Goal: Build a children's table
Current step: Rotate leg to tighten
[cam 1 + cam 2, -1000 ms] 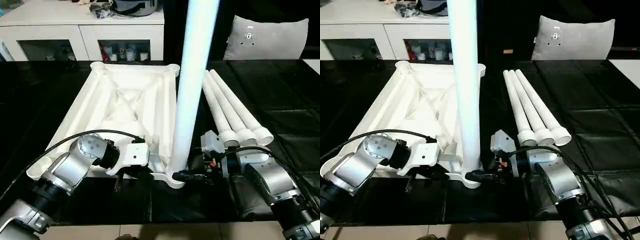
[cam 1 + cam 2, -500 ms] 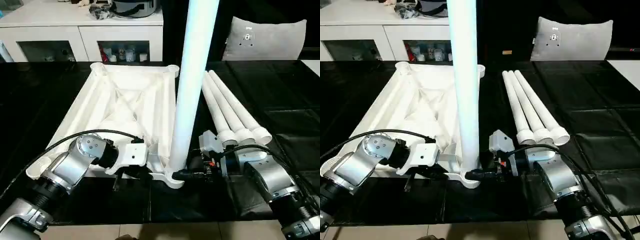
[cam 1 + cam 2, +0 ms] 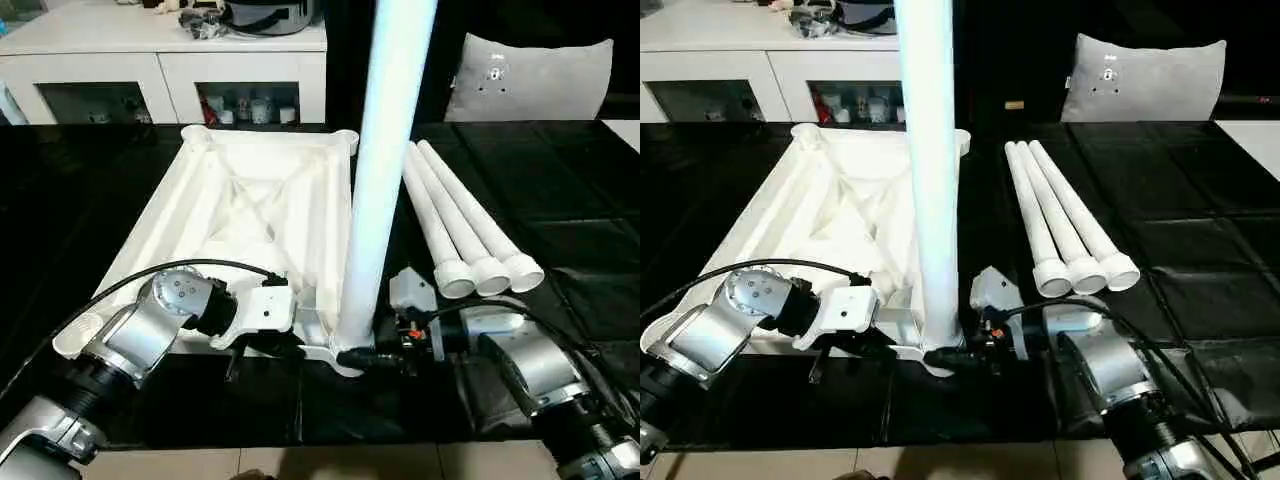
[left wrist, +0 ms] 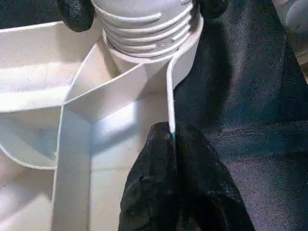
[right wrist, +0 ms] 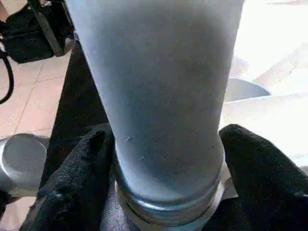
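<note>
On black cloth, left pincer (image 4: 173,159) pinches ribbed tabletop (image 3: 250,200); right pincer (image 5: 168,159) clasps smooth upright leg (image 3: 385,150).

Right gripper (image 3: 372,358): now sits further left and nearer than a second ago, its fingers (image 5: 77,178) straddling the base of the upright leg (image 3: 385,160).
Right forearm (image 3: 520,365): drawn nearer, away from the three lying legs (image 3: 470,225).
Upright leg: top leans slightly less to the right.
</note>
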`<state>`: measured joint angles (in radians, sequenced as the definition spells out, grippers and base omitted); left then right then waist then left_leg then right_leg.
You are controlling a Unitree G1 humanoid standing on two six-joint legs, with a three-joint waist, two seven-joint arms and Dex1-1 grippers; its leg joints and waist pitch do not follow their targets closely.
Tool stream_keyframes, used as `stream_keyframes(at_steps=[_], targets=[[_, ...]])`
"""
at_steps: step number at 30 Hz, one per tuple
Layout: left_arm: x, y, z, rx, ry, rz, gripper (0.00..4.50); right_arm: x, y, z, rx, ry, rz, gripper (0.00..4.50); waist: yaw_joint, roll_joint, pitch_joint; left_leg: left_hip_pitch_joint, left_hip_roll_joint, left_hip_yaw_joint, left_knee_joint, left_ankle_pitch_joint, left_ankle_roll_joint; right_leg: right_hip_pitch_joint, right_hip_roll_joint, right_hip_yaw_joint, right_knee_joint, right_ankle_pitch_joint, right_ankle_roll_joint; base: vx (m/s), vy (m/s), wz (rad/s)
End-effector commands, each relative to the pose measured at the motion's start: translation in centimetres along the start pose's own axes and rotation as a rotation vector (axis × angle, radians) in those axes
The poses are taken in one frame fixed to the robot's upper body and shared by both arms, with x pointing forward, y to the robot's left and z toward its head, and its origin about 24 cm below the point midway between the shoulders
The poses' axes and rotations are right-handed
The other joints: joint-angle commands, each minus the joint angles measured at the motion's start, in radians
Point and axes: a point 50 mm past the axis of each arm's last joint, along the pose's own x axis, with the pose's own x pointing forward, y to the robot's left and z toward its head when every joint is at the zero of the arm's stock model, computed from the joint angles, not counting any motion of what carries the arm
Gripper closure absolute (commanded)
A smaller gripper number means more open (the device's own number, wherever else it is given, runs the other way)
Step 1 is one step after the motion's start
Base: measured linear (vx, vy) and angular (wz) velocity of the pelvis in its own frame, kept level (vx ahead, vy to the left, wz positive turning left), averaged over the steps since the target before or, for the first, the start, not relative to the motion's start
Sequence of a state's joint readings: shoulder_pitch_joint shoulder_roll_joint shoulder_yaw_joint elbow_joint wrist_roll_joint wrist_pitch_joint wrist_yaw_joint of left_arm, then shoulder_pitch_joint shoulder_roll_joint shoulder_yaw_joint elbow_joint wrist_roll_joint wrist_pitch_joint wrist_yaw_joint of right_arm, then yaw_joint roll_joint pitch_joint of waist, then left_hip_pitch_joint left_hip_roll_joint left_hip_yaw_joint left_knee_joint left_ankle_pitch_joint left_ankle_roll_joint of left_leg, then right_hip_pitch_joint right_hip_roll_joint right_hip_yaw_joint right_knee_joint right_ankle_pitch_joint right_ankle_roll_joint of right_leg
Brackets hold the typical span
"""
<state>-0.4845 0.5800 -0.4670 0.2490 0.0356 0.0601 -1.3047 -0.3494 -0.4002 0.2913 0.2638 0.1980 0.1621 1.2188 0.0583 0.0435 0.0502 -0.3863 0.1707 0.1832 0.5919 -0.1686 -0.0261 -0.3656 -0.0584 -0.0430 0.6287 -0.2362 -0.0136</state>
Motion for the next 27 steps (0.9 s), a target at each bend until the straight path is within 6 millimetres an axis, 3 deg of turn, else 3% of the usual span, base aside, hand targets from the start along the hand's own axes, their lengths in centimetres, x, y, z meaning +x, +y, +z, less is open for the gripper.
stream_keyframes(at_steps=[1, 4, 12, 21, 24, 25, 26, 27], targets=[[0.2, -0.3, -0.8, -0.005, 0.059, -0.039, 4.5, 0.0, 0.0, 0.3, -0.013, 0.005, -0.001, 0.95, -0.002, -0.001, -0.056, 0.026, 0.065, -0.028, -0.073, -0.267, 0.013, 0.021, -0.087, 0.048, -0.086, -0.181, -0.231, 0.0, 0.0, 0.0], [0.2, -0.3, -0.8, -0.005, 0.061, -0.04, 4.5, 0.0, 0.0, 0.4, -0.003, -0.01, -0.003, 0.95, -0.002, -0.003, -0.056, 0.026, 0.065, -0.028, -0.073, -0.264, 0.012, 0.021, -0.087, 0.048, -0.086, -0.179, -0.23, 0.0, 0.0, 0.0], [0.2, -0.4, -0.8, -0.009, 0.058, -0.04, 4.5, 0.0, 0.2, 0.4, 0.009, -0.027, 0.016, 1.66, -0.002, -0.002, -0.056, 0.026, 0.065, -0.028, -0.073, -0.267, 0.012, 0.02, -0.087, 0.048, -0.086, -0.178, -0.232, 0.0, 0.0, 0.0], [0.3, -0.9, -0.7, -0.106, 0.01, 0.025, 4.5, 1.2, 1.4, -0.1, 0.111, -0.09, 0.002, 1.79, -0.002, -0.002, -0.057, 0.024, 0.066, -0.027, -0.074, -0.237, 0.022, 0.021, -0.086, 0.047, -0.081, -0.127, -0.239, 0.0, 0.0, 0.0], [0.6, -0.8, 0.3, -0.235, -0.051, 0.17, 4.5, 3.5, 1.2, -0.1, 0.188, -0.14, -0.165, 1.79, -0.008, 0.002, -0.05, 0.028, 0.066, -0.03, -0.081, -0.301, -0.003, 0.016, -0.088, 0.049, -0.088, -0.228, -0.229, 0.0, 0.0, 0.0], [0.7, -0.7, 0.6, -0.268, -0.067, 0.21, 4.5, 4.1, 1.0, -0.1, 0.202, -0.146, -0.215, 1.79, -0.021, -0.001, -0.044, 0.024, 0.062, -0.032, -0.084, -0.328, -0.02, 0.012, -0.086, 0.048, -0.09, -0.277, -0.224, 0.0, 0.0, 0.0], [0.7, -0.7, 0.6, -0.268, -0.067, 0.21, 4.5, 4.1, 1.0, -0.1, 0.202, -0.146, -0.215, 1.8, -0.032, -0.001, -0.043, 0.028, 0.06, -0.036, -0.083, -0.369, -0.037, 0.01, -0.089, 0.048, -0.095, -0.355, -0.207, 0.0, 0.0, 0.0], [1.0, -0.3, 1.1, -0.318, -0.092, 0.265, 4.5, 4.9, 0.5, 0.1, 0.239, -0.165, -0.282, 1.8, -0.035, -0.002, -0.043, 0.026, 0.059, -0.039, -0.083, -0.376, -0.041, 0.011, -0.091, 0.049, -0.098, -0.384, -0.195, 0.0, 0.0, 0.0]])
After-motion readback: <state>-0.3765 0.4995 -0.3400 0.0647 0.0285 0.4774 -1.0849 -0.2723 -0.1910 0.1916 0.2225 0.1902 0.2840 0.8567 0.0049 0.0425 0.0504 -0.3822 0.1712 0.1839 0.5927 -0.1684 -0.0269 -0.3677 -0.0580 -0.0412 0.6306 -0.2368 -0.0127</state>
